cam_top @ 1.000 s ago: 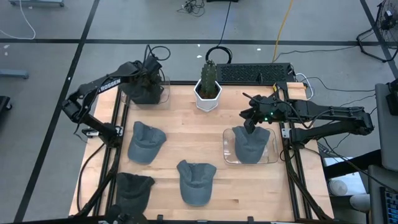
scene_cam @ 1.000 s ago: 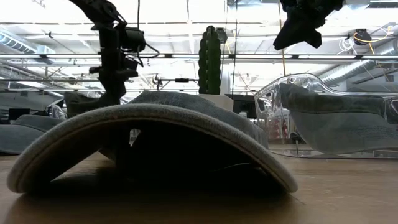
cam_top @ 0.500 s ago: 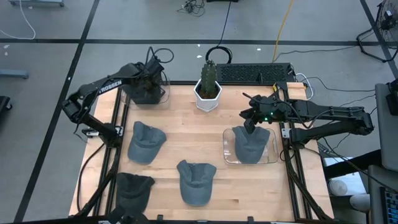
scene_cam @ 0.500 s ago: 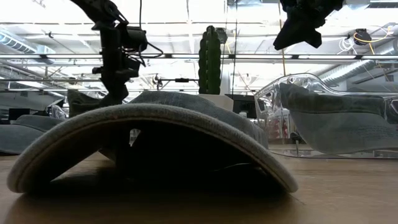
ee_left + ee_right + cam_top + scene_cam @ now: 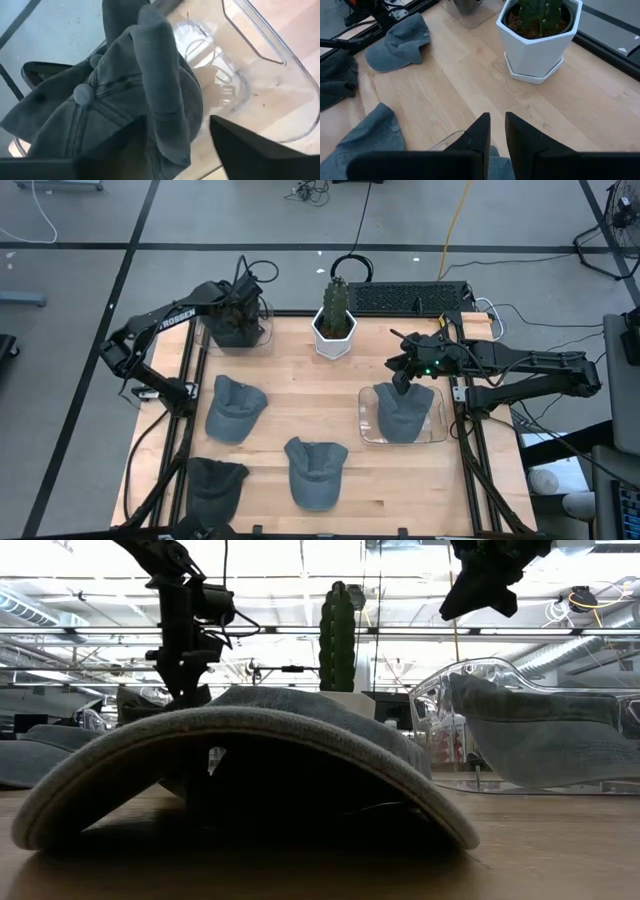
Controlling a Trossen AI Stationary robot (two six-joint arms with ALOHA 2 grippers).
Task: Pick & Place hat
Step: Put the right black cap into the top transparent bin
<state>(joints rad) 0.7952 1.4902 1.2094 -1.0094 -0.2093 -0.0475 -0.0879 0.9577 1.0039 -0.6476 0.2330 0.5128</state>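
Wooden table (image 5: 300,395) — hats in bins at the back-left corner and on the right side.
Left gripper (image 5: 243,302), at 11 o'clock, has its fingers apart either side of a bunched hat (image 5: 125,95) lying in the clear bin (image 5: 260,60). Right gripper (image 5: 403,380), at 3 o'clock, hangs with fingers nearly together, empty, over the second bin (image 5: 432,420) with its own cap (image 5: 400,415) — cactus (image 5: 336,305) at 12, three caps at 7 o'clock.

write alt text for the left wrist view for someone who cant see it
A grey cap lies crumpled in a clear plastic tray on the wooden table, its top button facing the camera. The left gripper hangs just above it, its dark fingers spread apart on either side of a raised fold of cloth.
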